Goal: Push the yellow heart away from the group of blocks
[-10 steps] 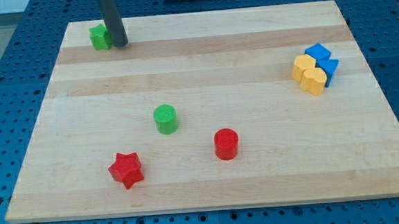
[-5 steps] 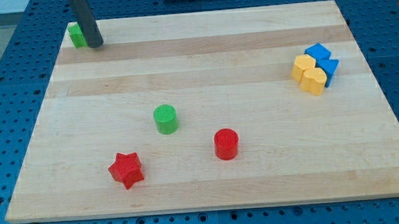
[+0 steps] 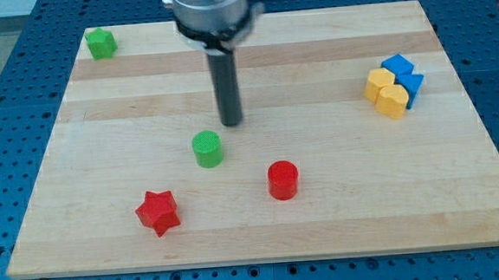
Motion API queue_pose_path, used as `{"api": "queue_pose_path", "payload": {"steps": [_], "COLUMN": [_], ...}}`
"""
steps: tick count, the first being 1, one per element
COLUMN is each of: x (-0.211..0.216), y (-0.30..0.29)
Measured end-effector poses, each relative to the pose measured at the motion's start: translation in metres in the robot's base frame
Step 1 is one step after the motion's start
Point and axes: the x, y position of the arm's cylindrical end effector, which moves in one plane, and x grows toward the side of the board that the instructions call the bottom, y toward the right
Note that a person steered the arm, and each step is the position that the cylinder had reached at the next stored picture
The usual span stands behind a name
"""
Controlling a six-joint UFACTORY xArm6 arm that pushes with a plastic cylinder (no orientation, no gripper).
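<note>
The group sits at the view's right: two yellow blocks touching two blue blocks. The lower yellow block [image 3: 393, 100] looks like the heart; the other yellow block [image 3: 379, 83] sits just above and left of it. A blue block [image 3: 398, 66] and a second blue block [image 3: 413, 86] lie behind them on the right. My tip [image 3: 232, 122] rests on the board near the middle, far left of the group, just above and right of the green cylinder [image 3: 207, 149]. It touches no block.
A green block [image 3: 100, 43] sits at the board's top-left corner. A red cylinder [image 3: 282, 180] and a red star [image 3: 158, 212] lie toward the view's bottom. The wooden board [image 3: 324, 222] ends in blue perforated table on all sides.
My tip has left the green block at the top-left corner and moved right and down to the board's middle. The green block was pushed left earlier and now stays put.
</note>
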Motion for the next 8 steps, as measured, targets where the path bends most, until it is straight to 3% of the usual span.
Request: {"api": "queue_pose_path", "payload": {"steps": [1,2,3,4,6,8], "x": [0.052,0.086,0.084,0.055,-0.001,-0.015], "y": [0.048,0.134,0.229,0.294,0.3,0.24]}}
